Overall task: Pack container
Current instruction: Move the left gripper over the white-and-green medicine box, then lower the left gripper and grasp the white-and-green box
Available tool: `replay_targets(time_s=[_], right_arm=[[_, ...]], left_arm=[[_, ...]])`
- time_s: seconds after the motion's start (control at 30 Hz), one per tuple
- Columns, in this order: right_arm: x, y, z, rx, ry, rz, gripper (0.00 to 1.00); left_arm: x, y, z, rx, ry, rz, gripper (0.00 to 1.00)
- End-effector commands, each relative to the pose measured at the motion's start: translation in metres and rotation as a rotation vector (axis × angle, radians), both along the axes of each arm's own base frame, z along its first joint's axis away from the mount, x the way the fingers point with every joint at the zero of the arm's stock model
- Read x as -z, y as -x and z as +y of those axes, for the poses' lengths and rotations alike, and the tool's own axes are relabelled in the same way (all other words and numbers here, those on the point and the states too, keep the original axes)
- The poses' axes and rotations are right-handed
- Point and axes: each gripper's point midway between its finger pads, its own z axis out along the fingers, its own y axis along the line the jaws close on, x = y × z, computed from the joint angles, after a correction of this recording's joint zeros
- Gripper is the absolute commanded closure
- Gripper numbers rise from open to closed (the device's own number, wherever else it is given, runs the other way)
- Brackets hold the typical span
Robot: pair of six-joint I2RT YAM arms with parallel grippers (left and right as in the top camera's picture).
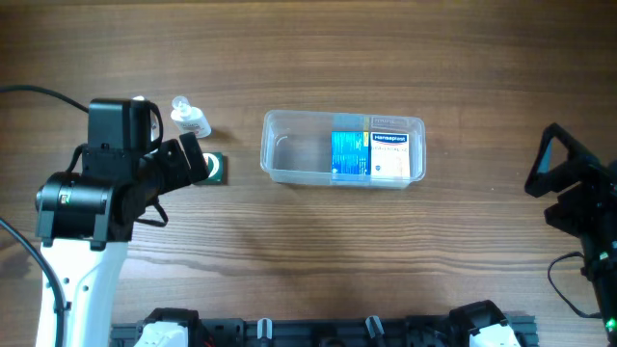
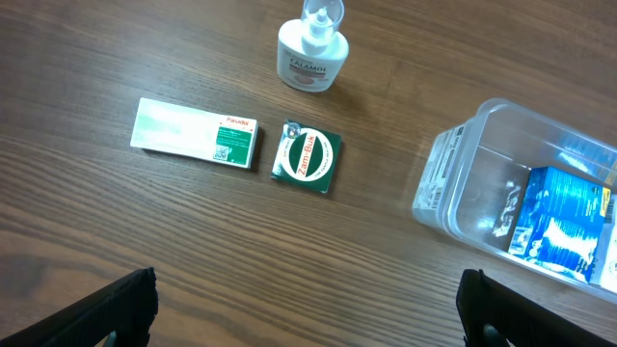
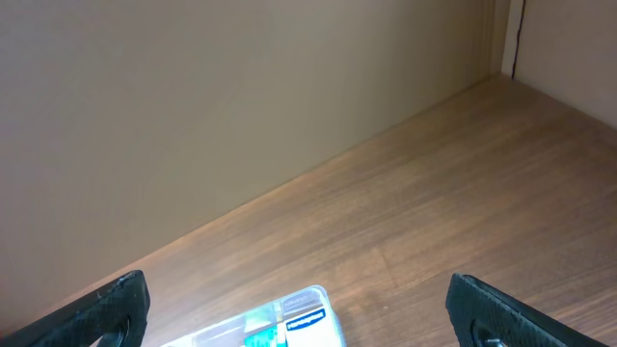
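The clear plastic container [image 1: 281,146] sits at the table's middle back, holding a blue box [image 1: 350,154] and a white box [image 1: 390,154]. It also shows in the left wrist view [image 2: 461,183] and the right wrist view [image 3: 324,293]. My left gripper [image 2: 308,308] is open and empty, hovering above a white-green box [image 2: 196,133], a green square box [image 2: 305,157] and a small white bottle [image 2: 310,53]. In the overhead view the left gripper [image 1: 193,159] partly covers the green box [image 1: 219,169], beside the bottle [image 1: 189,117]. My right gripper [image 3: 299,308] is open and empty, far right [image 1: 559,183].
A plain wall rises behind the table's far edge in the right wrist view. The arm bases stand along the front edge [image 1: 318,333]. Bare wood lies between the container and the right arm.
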Motion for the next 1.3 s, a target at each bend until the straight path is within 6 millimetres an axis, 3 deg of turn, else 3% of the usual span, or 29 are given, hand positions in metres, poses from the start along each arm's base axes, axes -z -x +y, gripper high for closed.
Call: replay_targets(time_s=[0.0, 0.17, 0.47, 0.67, 0.97, 1.27], right_arm=[[0.000, 0.000, -0.003, 0.021, -0.003, -0.001, 0.00], [0.000, 0.000, -0.003, 0.021, -0.004, -0.001, 0.00], [0.000, 0.000, -0.003, 0.021, -0.004, -0.001, 0.00], [0.000, 0.000, -0.003, 0.021, -0.004, -0.001, 0.00], [0.000, 0.000, -0.003, 0.021, -0.003, -0.001, 0.00], [0.000, 0.000, -0.003, 0.021, -0.003, -0.001, 0.00]], left_arm=[[-0.008, -0.001, 0.000, 0.003, 0.010, -0.020, 0.00], [-0.008, -0.001, 0.006, -0.043, 0.002, -0.024, 0.00], [0.012, 0.014, 0.067, -0.347, -0.005, 0.091, 0.00], [0.030, 0.020, 0.094, -0.475, 0.024, 0.178, 0.00], [0.062, 0.014, 0.109, -0.522, 0.039, 0.307, 0.00], [0.068, 0.012, 0.109, -0.522, 0.040, 0.330, 0.00]])
